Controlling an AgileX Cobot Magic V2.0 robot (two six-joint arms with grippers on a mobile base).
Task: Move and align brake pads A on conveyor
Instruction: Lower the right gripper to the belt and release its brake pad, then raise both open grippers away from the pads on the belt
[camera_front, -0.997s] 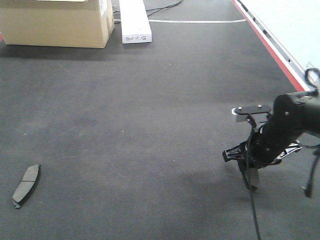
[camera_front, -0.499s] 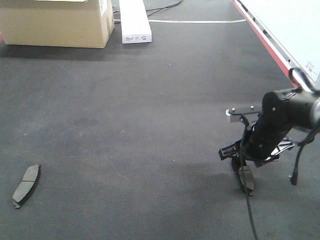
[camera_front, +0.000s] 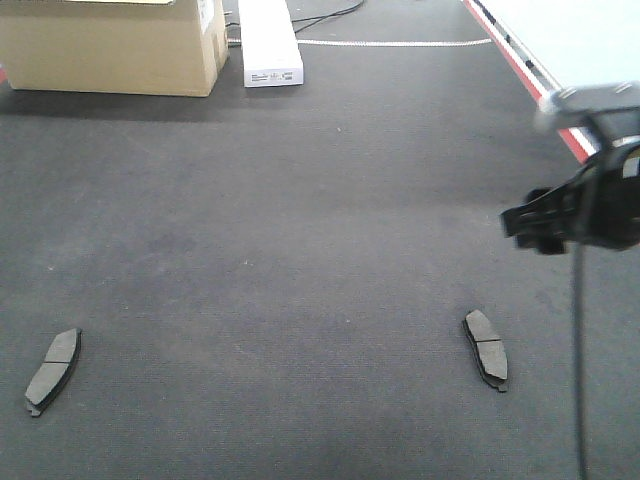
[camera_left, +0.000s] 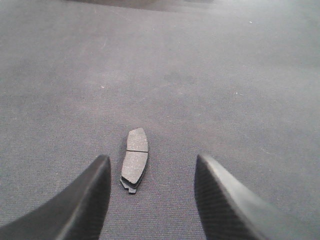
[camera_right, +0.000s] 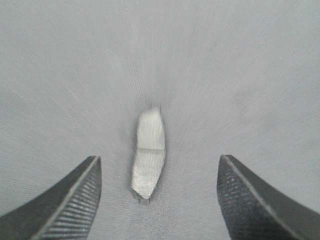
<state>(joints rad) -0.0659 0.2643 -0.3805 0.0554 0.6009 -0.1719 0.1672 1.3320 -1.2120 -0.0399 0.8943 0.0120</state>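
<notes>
Dark charcoal felt-like conveyor belt (camera_front: 300, 220) fills the front view, with a red side rail (camera_front: 522, 62) along its right edge. At the far edge, near the far left corner, stands a tan cardboard box (camera_front: 110, 45), and just beside it lies a long white carton (camera_front: 268, 40).

The black right pincer (camera_front: 545, 222) hangs above the belt close to the right rail, blurred. In its wrist view its two ribbed fingers (camera_right: 65, 200) are spread wide with nothing between them but belt and one pad below. The left pincer (camera_left: 152, 157) is likewise spread and empty, its smooth black fingers (camera_left: 80, 200) on either side of a pad that lies apart from both.

Two flat dark grey, slightly curved brake pads with a centre groove lie flat on the belt, well apart. One brake pad (camera_front: 53, 370) rests toward the left edge, tilted, and the other brake pad (camera_front: 486, 349) toward the right edge, below the right pincer, not touched by it. Only the right one runs roughly along the rail.
</notes>
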